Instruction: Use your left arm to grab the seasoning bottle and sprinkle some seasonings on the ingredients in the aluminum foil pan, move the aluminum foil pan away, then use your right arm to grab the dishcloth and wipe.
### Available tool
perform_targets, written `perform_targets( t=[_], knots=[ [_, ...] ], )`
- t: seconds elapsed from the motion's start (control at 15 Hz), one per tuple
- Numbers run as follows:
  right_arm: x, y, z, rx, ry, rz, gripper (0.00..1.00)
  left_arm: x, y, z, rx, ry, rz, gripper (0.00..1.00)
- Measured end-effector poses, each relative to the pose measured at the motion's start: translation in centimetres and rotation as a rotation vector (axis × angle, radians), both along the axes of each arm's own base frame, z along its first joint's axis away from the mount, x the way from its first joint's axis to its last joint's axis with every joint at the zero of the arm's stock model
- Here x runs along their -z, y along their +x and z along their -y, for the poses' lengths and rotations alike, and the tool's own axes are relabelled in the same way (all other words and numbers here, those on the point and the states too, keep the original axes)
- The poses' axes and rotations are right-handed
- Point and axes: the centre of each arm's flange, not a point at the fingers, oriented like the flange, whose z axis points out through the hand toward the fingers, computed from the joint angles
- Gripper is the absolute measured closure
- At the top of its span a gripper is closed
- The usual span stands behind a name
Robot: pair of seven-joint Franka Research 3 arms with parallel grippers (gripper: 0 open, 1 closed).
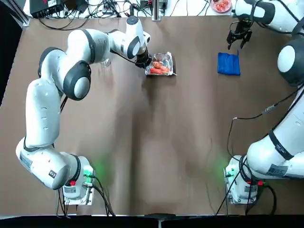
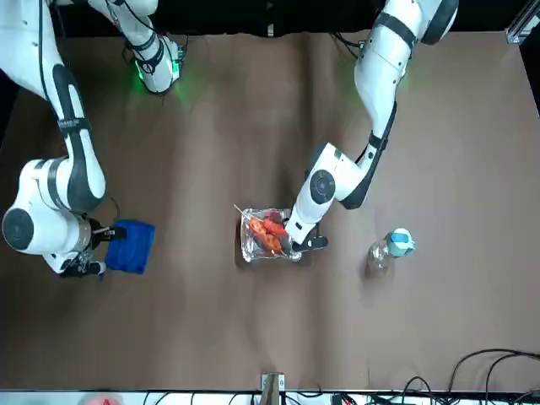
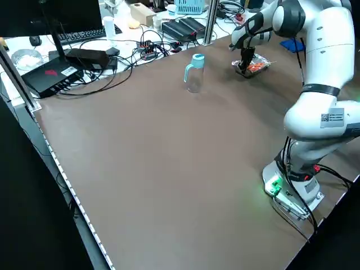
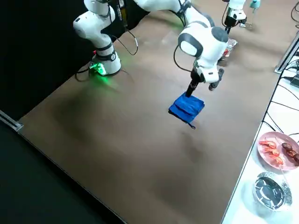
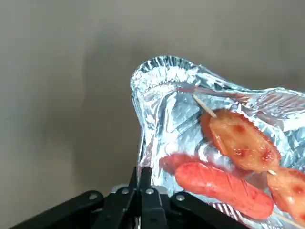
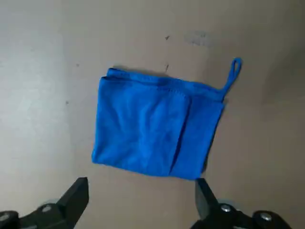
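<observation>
left gripper (image 5: pixel 141 177) pinches the crinkled aluminum foil pan (image 5: pixel 162 90) rim; right gripper (image 6: pixel 140 193) gapes above folded dishcloth (image 6: pixel 157 129).

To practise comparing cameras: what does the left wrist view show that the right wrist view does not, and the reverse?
Only the left wrist view: the left tool shut on the rim of the aluminum foil pan, ingredients on a skewer inside. Only the right wrist view: the folded blue dishcloth lying flat, beyond the open right tool. Both: the brown table.

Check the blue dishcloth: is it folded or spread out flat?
Folded. The dishcloth lies as a compact square with an overlapping layer edge and its hanging loop out at one corner; the open right end effector hovers beside it.
</observation>
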Motion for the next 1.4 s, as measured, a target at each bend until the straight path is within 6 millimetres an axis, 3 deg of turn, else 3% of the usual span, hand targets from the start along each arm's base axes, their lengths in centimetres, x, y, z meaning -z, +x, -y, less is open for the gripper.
perform_targets(
  t=[0.27,0.4,0.47,0.6,0.67,0.8,0.87,1.07,1.2,1.4],
  knots=[
    [3.6,0.5,0.3,0.003,0.005,0.011,0.04,0.0,-0.3,0.1,0.004,0.001,-0.006,0.99],
    [5.4,0.5,0.4,0.006,0.007,0.002,0.17,-0.1,-1.6,0.5,0.018,-0.001,-0.024,0.99],
    [6.1,0.4,0.6,0.008,0.008,-0.003,0.17,-0.4,-2.7,0.9,0.031,-0.003,-0.036,0.99],
    [7.3,0.4,0.7,0.011,0.010,-0.005,0.32,-1.4,-5.5,1.6,0.051,-0.005,-0.061,0.99],
    [7.8,0.4,0.7,0.011,0.010,-0.007,0.34,-2.2,-7.1,1.8,0.058,-0.006,-0.073,0.99],
    [8.6,0.3,0.7,0.011,0.012,-0.013,0.35,-3.9,-10.6,2.2,0.050,-0.005,-0.098,0.99],
    [9.0,0.3,0.7,0.011,0.012,-0.016,0.35,-5.0,-14.0,2.9,0.037,0.004,-0.119,0.99],
    [9.6,0.2,0.7,0.011,0.014,-0.023,0.34,-4.8,-18.5,4.5,0.019,0.022,-0.162,0.99],
    [10.4,0.3,0.7,0.011,0.015,-0.012,0.34,-4.2,-20.3,5.1,0.019,0.036,-0.184,0.99],
    [11.7,0.3,0.5,0.009,0.017,-0.007,0.36,-3.3,-21.5,4.9,0.028,0.053,-0.202,0.99]
  ],
)
